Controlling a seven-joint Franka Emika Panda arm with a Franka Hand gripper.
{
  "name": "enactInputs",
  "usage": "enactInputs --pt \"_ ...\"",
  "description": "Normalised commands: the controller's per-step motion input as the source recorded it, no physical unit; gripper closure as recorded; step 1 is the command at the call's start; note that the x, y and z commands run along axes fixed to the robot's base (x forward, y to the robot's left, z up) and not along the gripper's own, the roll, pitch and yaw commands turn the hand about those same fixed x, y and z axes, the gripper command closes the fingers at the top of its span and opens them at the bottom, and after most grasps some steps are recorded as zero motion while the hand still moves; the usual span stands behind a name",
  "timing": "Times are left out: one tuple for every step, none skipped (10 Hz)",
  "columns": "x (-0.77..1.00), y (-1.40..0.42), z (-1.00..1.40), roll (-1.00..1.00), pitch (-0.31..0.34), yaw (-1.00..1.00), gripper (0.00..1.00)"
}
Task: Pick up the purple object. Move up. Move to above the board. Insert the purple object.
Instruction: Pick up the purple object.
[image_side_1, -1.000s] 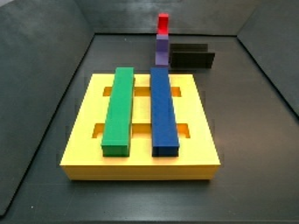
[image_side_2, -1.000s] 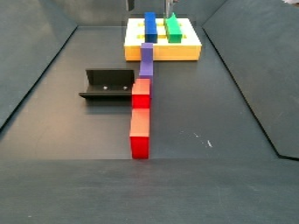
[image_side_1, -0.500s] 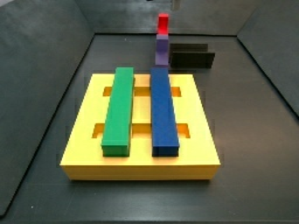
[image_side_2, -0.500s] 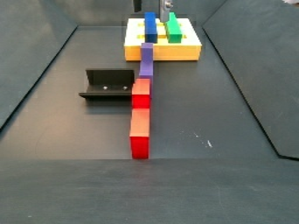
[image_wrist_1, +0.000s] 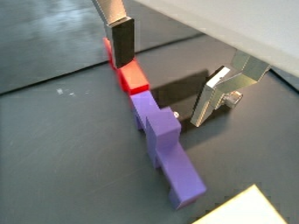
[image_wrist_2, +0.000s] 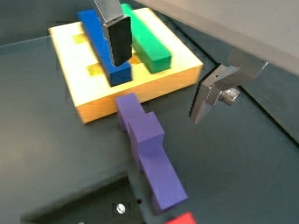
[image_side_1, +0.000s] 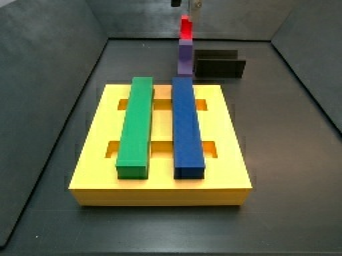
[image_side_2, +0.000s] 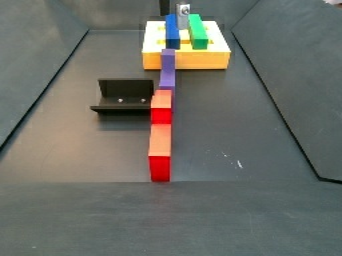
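Scene: a dark grey floor with sloped walls, seen in two wrist views and two side views.

Purple object: the purple object (image_wrist_1: 163, 150) lies flat on the floor, a blocky bridge piece with a wide crossbar; in a wrist view (image_wrist_2: 149, 149) it sits just in front of the board.

Long axis: judged from both side views, the purple object (image_side_2: 168, 70) runs in one line with a red bar (image_side_2: 160, 135), end to end, the line pointing toward the board (image_side_2: 214, 55).

Board: a large yellow slab (image_side_1: 100, 160) carrying a green bar (image_side_1: 134, 125) and a blue bar (image_side_1: 187, 125) laid side by side in its slots.

Claw: the claw (image_wrist_1: 176, 70) hangs above the floor with its two silver plates spread wide apart and nothing between them, so it is released and empty.

Fingers: one dark-padded finger (image_wrist_1: 122, 39) stands over the red bar end; the other finger (image_wrist_1: 216, 96) stands off to the side of the purple object.

Key relation: the purple object lies below the claw; the claw looks centred about over the middle of the purple piece.

Judgement: the pick-up step is not yet done; the claw seems to need little or no shift along the line toward the board, then a descent, with its plates closing across the narrow width of the piece.

Fixture: a dark L-shaped fixture (image_side_2: 123, 96) stands beside the line of pieces, apart from them.
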Motion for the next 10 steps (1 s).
enactInputs --pt "0.17 -0.11 -0.16 -0.03 0.123 -0.79 0.0" --pt "0.28 -0.07 -0.24 -0.01 0.14 -0.67 0.0" --pt "0.47 0.0 -0.33 0.01 0.314 -0.38 0.0" --pt "0.68 0.01 -0.35 0.09 0.399 -0.13 0.0" --pt "0.65 0.0 -0.29 0.06 0.399 -0.15 0.0" --pt "0.45 0.0 -0.2 0.01 0.369 -0.34 0.0" --pt "0.26 0.0 -0.09 0.0 0.371 -0.47 0.0" --pt "0.21 0.0 -0.05 -0.02 0.334 -0.55 0.0" --pt "0.2 0.0 -0.06 -0.07 0.317 -0.58 0.0" --pt "0.14 0.0 -0.13 -0.11 0.277 -0.6 0.0"
